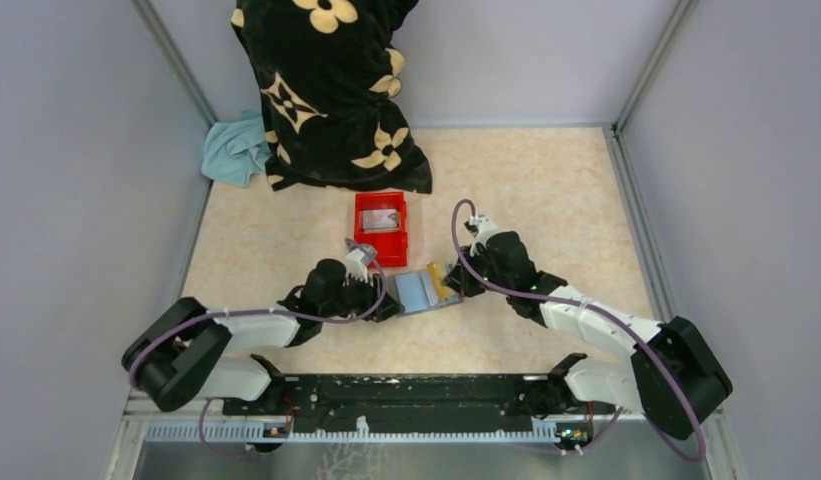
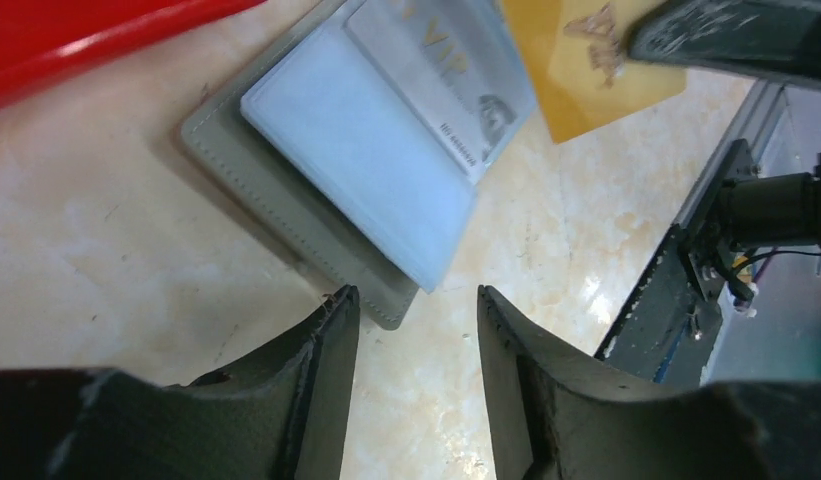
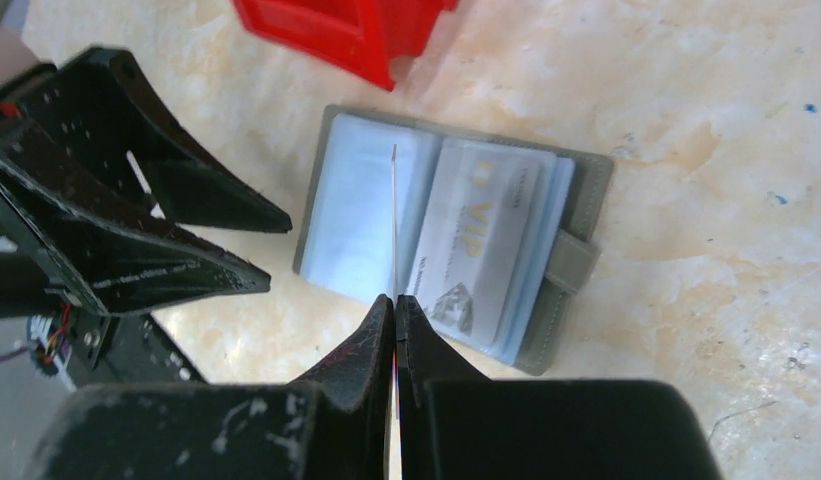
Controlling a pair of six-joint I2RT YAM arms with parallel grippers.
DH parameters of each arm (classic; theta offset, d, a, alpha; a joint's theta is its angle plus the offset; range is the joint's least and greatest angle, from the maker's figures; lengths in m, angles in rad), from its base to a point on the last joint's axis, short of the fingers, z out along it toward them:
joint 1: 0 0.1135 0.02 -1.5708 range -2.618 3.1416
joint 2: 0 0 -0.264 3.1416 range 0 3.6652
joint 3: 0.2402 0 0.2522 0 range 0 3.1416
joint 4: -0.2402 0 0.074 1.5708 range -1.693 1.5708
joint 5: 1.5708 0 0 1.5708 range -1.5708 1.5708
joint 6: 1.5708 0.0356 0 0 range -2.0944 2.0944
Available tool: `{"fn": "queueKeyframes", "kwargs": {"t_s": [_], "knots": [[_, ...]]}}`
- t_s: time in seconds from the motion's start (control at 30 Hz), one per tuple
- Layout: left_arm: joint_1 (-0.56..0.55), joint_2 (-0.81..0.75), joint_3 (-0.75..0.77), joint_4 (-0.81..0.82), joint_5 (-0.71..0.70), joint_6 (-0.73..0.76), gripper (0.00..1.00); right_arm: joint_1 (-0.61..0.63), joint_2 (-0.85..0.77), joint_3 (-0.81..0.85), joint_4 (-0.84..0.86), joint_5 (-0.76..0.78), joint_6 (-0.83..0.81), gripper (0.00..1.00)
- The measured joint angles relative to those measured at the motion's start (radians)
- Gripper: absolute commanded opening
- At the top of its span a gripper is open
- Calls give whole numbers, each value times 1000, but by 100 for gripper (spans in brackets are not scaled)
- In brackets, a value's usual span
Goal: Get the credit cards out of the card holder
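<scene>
1 tan-gold credit card (image 2: 586, 75), pinched edge-on by right gripper (image 3: 395, 305) over mid-worktop card holder (image 3: 578, 200): best drawn straight clear, with left gripper (image 2: 418, 298) spread at holder's corner.

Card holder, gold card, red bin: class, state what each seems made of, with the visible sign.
Card holder: matte grey cover, likely faux leather or fabric, with a seam line along its border; sleeves look like clear, sheeny plastic. Gold card: probably stiff plastic, smooth, with a printed emblem. Red bin: glossy moulded plastic, highlight along its rim.
</scene>
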Motion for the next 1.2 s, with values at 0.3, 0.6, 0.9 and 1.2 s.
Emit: {"fn": "queueKeyframes", "kwargs": {"t_s": [0.3,0.6,0.9,1.2], "knots": [[0,-264,6,-108,63,77,71,-4,-36,-14,-11,-237,-62,0],[0,-362,26,-169,130,154,69,-5,-44,-21,6,-510,-80,0],[0,-346,19,-79,323,161,46,0,-43,-21,75,-653,-76,0],[0,-344,7,-23,387,150,0,20,-32,-21,85,-684,-77,0]]}}
